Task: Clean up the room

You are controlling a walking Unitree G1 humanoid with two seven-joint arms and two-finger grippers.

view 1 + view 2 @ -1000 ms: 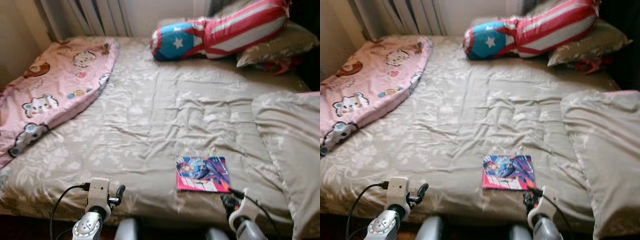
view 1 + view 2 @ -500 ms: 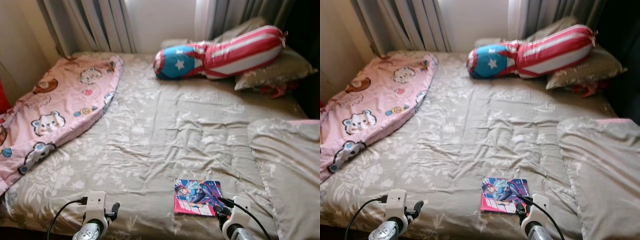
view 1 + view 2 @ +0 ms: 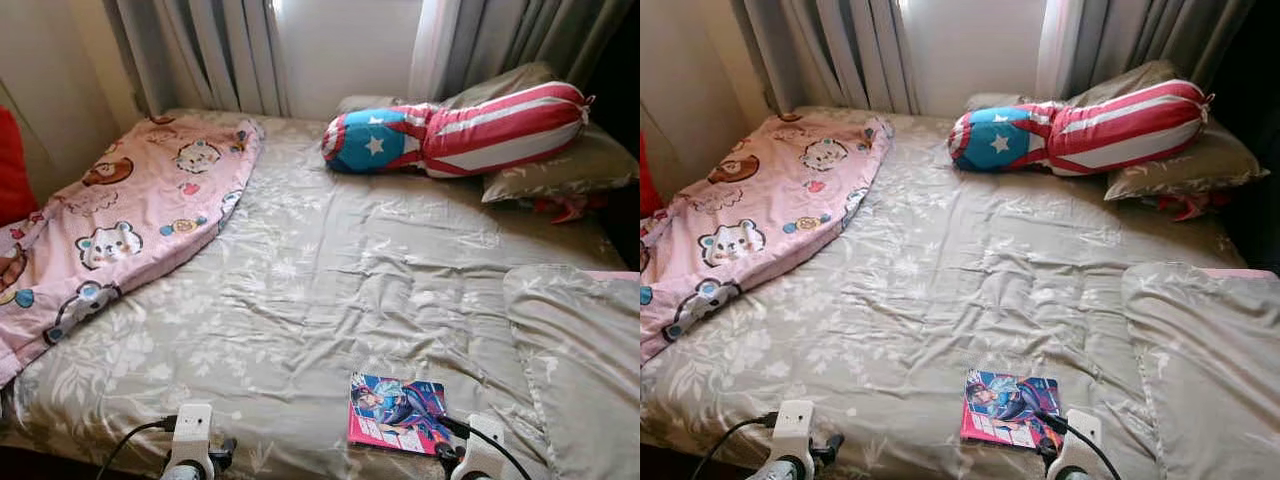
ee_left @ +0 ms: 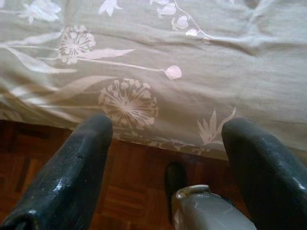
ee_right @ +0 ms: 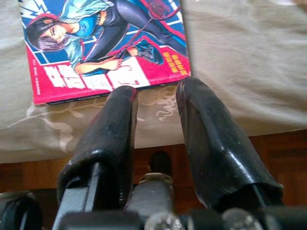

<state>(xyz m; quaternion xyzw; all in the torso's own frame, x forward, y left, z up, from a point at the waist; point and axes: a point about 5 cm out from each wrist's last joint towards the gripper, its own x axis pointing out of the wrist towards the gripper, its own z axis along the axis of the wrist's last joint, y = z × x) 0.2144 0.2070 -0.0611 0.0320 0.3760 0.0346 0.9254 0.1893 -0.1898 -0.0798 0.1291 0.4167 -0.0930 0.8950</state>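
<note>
Left gripper (image 4: 163,129) sits low at the near edge of the bed (image 3: 330,250), fingers spread wide over the hanging sheet and wood floor (image 4: 129,172), holding nothing. Pink cartoon blanket (image 3: 110,210) on the far left, cut off by the frame. One comic book (image 3: 397,413) lies flat near the near edge, right of centre. Right gripper (image 5: 156,100) hovers just short of it, fingers a little apart, empty. One star-and-stripes bolster (image 3: 460,125) far right, two grey pillows partly hidden.

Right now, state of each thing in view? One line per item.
Comic book: flat on bed, cover up, near edge.
Pink blanket: crumpled, robot's left.
Striped bolster: lying across pillows.
Curtains: parted.
Left gripper: open, empty.
Right gripper: open, just short of the book.
</note>
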